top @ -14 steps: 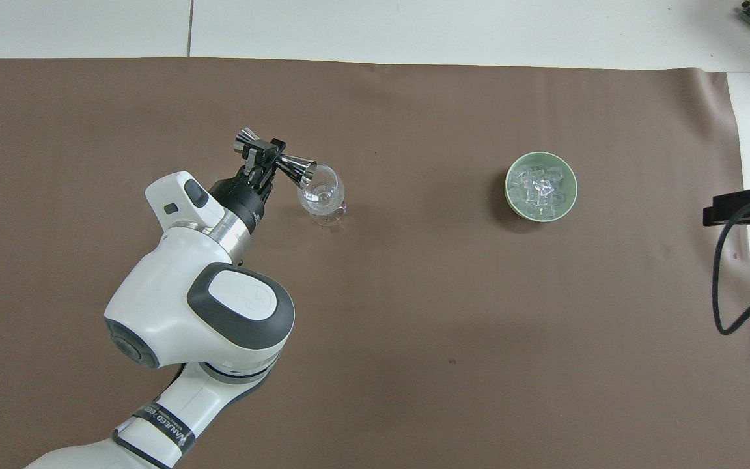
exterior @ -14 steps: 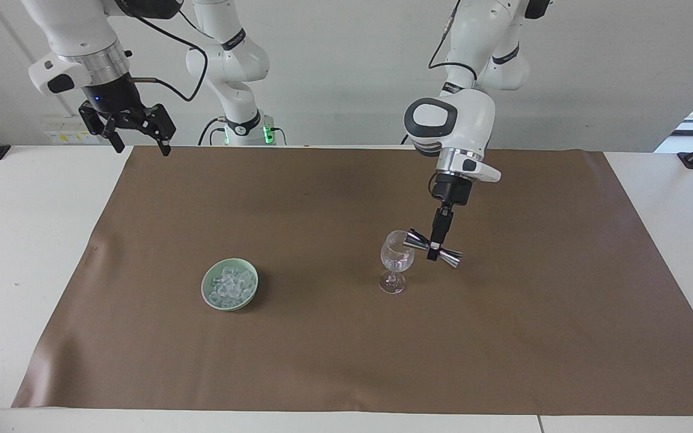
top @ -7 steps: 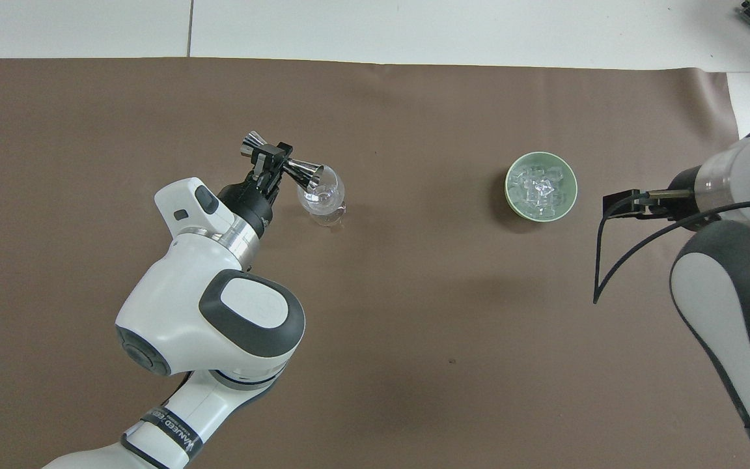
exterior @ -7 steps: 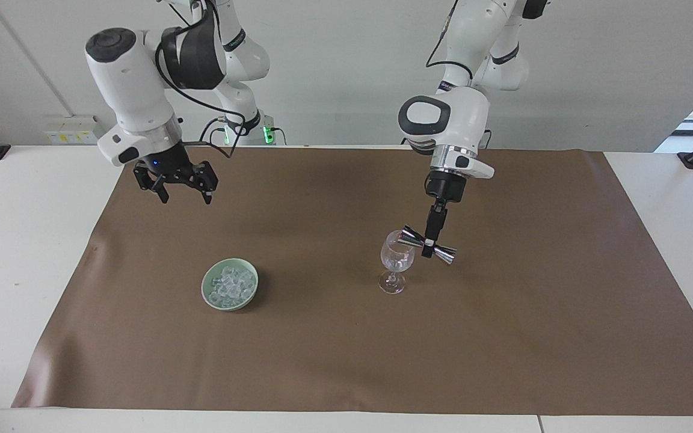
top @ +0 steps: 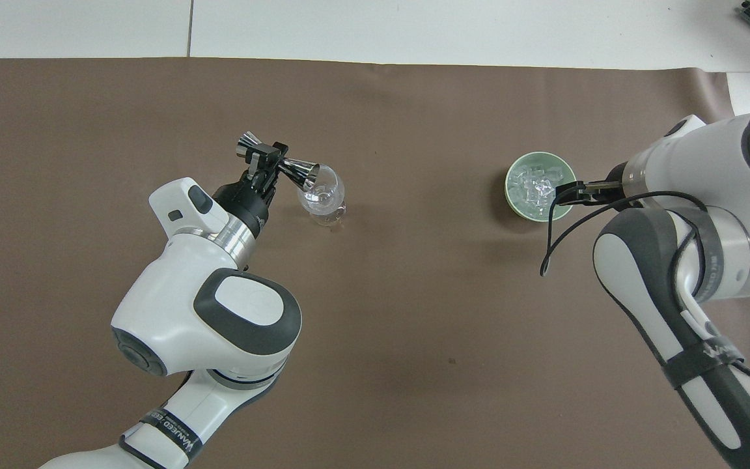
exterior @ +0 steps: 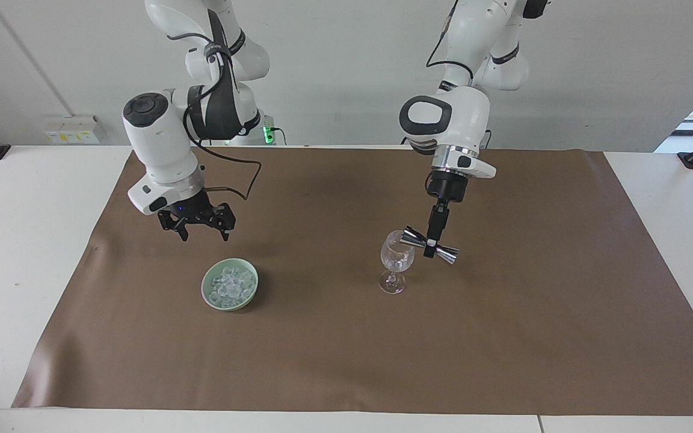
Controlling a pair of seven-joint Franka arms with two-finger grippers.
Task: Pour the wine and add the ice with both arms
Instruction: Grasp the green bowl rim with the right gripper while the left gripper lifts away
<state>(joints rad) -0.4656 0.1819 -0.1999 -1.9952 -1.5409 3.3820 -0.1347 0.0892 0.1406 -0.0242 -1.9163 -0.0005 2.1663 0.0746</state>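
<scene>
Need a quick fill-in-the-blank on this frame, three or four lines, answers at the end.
1. The left gripper is shut on a metal ____, tipped over the wine glass.
2. The ice lies heaped in a green ____.
3. The right gripper hangs above the brown mat with its jaws ____.
4. The glass stands toward the ____ arm's end of the table, seen from the ice.

Answers: jigger; bowl; open; left

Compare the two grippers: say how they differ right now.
The left gripper is shut on the jigger, tipping it at the glass; the right gripper is open and holds nothing. The left hangs beside the glass's rim; the right hovers above the ice bowl, not touching. Only the right points down.
</scene>
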